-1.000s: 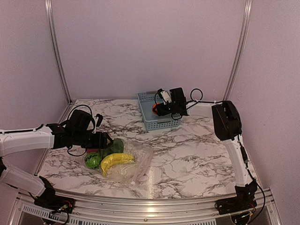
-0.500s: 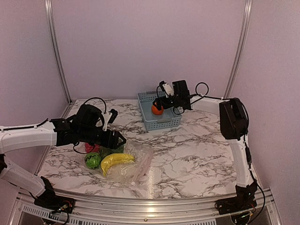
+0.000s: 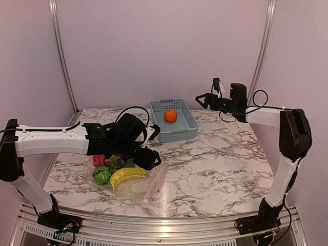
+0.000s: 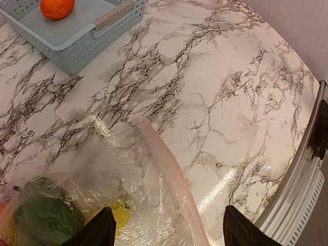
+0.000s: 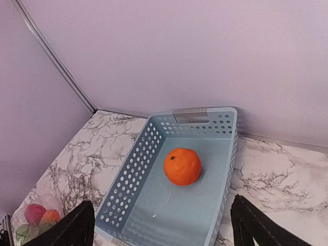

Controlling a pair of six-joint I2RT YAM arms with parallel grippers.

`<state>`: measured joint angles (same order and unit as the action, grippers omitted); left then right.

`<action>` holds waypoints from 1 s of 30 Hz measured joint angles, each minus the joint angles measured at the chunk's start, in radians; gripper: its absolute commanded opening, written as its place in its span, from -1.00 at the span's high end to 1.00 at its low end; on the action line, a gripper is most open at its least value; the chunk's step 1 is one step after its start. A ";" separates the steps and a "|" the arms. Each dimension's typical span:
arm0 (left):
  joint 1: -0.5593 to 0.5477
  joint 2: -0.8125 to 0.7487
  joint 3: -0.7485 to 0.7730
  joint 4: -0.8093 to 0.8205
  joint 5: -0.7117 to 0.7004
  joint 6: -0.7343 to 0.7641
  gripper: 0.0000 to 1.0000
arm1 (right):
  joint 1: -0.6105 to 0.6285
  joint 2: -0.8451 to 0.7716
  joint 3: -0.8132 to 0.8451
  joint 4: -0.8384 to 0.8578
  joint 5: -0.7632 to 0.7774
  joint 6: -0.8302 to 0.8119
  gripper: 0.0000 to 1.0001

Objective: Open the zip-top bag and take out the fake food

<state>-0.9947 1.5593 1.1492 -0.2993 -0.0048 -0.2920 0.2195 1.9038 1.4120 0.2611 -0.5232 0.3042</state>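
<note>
- Left gripper (image 4: 168, 231): jaws spread wide, empty, low over the bag (image 4: 154, 195).
- Bag lies front-left on the table (image 3: 220, 169), holding the banana (image 3: 125, 175), green ball (image 3: 101, 175) and red fruit (image 3: 99, 160); its pinkish edge is possibly open.
- Orange (image 5: 182, 166) sits in the basket (image 5: 225, 148) at the back wall.
- Right gripper (image 5: 164, 225): jaws apart, empty, raised right of the basket.
- Bare tabletop runs from the bag's right edge to the front rail (image 3: 169, 225).

Left arm (image 3: 51, 143) runs low from the left edge of the desk (image 3: 215, 169) toward its centre, wrist pitched down, left fingers (image 4: 100, 230) spread wide. Right arm (image 3: 294, 133) stands tall at the right edge, forearm about level along the far edge, right fingers (image 5: 77, 228) spread wide, held above the desk.
</note>
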 measured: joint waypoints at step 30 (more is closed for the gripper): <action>-0.158 0.437 0.355 -0.370 -0.376 -0.005 1.00 | 0.372 -0.716 -1.086 0.226 0.007 0.148 -0.49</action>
<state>-1.1526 1.9965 1.5040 -0.6689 -0.3809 -0.2966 0.5915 1.1881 0.3260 0.4870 -0.5163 0.4522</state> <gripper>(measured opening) 0.009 0.762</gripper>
